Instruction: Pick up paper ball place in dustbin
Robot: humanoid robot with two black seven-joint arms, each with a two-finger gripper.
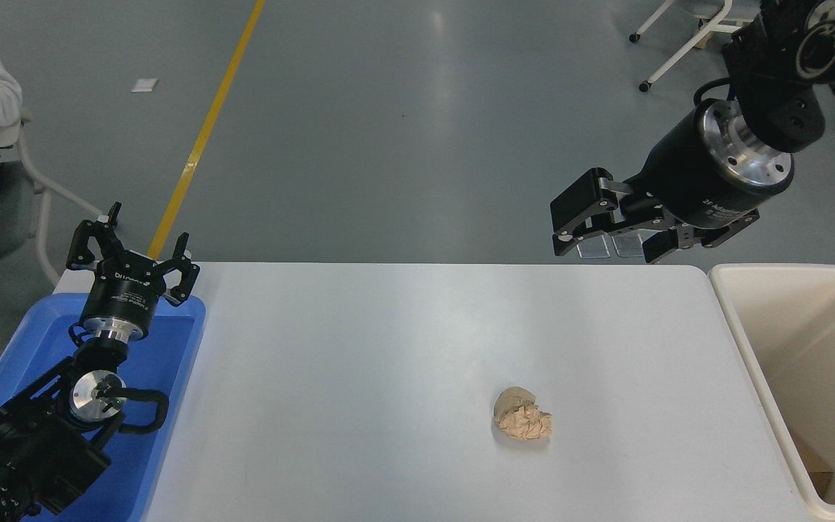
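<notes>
Tan paper ball (522,423) on table (388,341) | right tool (601,241) well apart, raised, fingers spread

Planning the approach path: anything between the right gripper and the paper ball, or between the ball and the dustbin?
Nothing visible. The right gripper hangs open above the table's far edge; bare white table separates it from the paper ball and the ball from the dustbin.

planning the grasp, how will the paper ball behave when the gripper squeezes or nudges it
The paper ball looks crumpled, so it would probably be light and squash rather than resist. Its lumpy shape suggests it would skid or wobble on the table, not roll far.
</notes>
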